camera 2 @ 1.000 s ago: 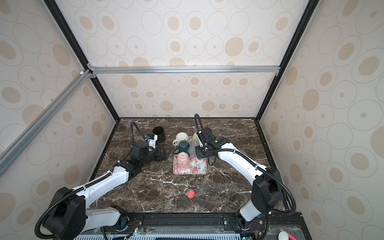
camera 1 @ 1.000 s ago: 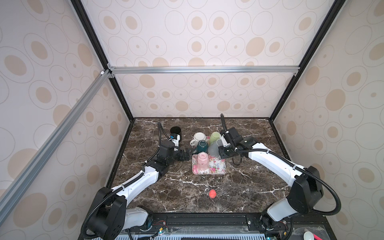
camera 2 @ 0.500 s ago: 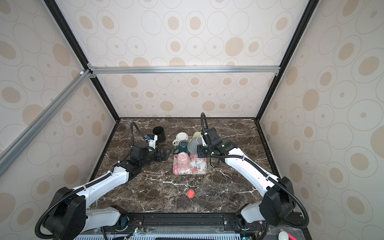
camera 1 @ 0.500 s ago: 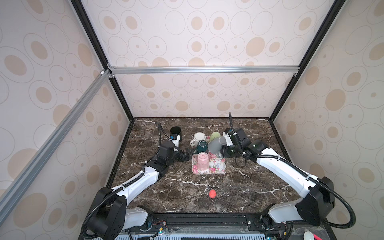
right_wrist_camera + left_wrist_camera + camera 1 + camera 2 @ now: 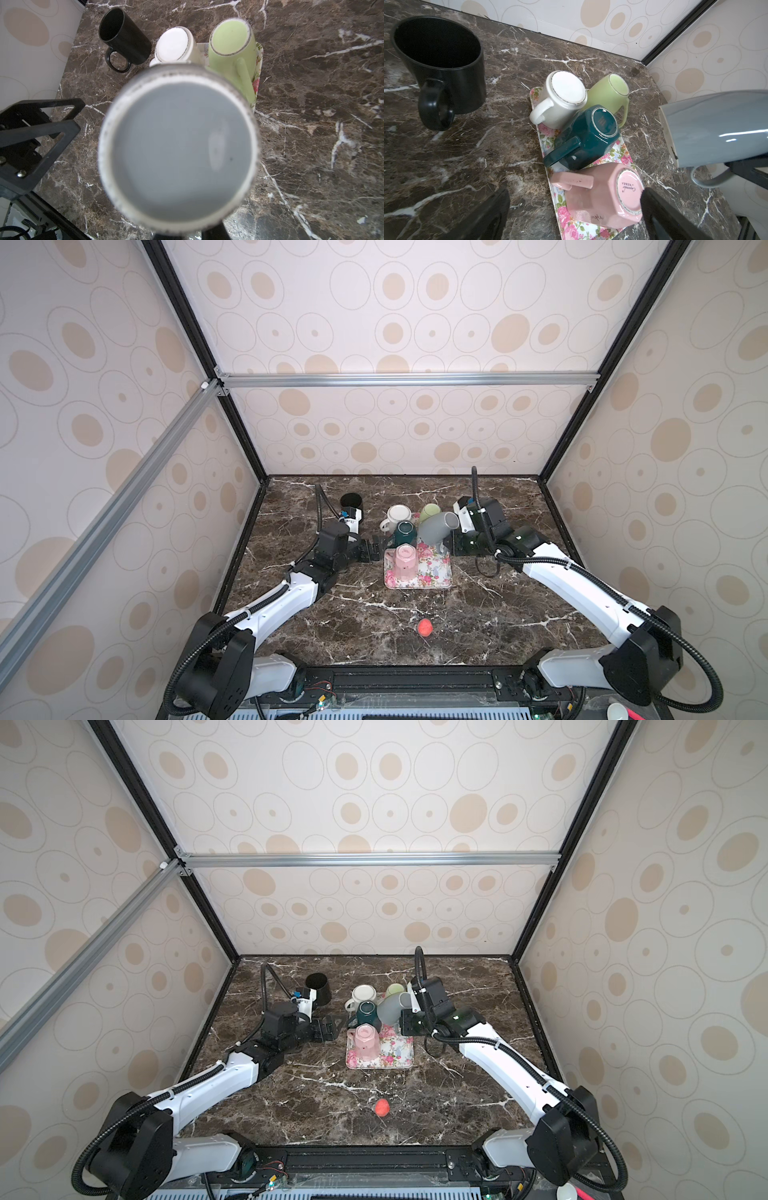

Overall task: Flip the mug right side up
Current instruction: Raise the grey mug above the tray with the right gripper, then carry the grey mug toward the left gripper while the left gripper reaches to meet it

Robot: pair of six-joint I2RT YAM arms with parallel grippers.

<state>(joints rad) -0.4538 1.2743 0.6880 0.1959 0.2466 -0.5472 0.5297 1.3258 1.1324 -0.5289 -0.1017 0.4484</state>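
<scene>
**Bimanual workspace, one mug lifted.** The grey mug [image 5: 435, 527] hangs above the counter [image 5: 498, 614]. It lies roughly on its side with its handle downward, over the far right corner of the floral tray [image 5: 434, 577]. The right jaws are clenched on it at the handle side. In the right wrist view one round end of the mug [image 5: 178, 145] fills the frame, blurred, and whether it is mouth or base cannot be told. In the left wrist view the held mug [image 5: 716, 128] stands apart from the light green mug [image 5: 608, 93], and bare counter shows beneath it.

Four mugs sit base-up on the tray:
- The white mug [image 5: 562, 99] and the light green mug crowd the far end, and the white handle reaches past the tray's edge.
- The teal mug [image 5: 589, 135] sits tilted in the middle.
- The pink mug [image 5: 602, 197] takes the near left part, so a bare strip of tray runs along the right edge.

The left jaws are released and spread wide. They hover well above the counter beside the tray's left long edge, just short of the teal and pink handles, which point toward them. A black mug [image 5: 351, 502] stands upright on the counter behind the left arm's wrist, near the back.

Open counter lies in front of the tray, where only a small red ball [image 5: 424, 627] rests. More open counter lies to the right of the tray, under the right arm.
</scene>
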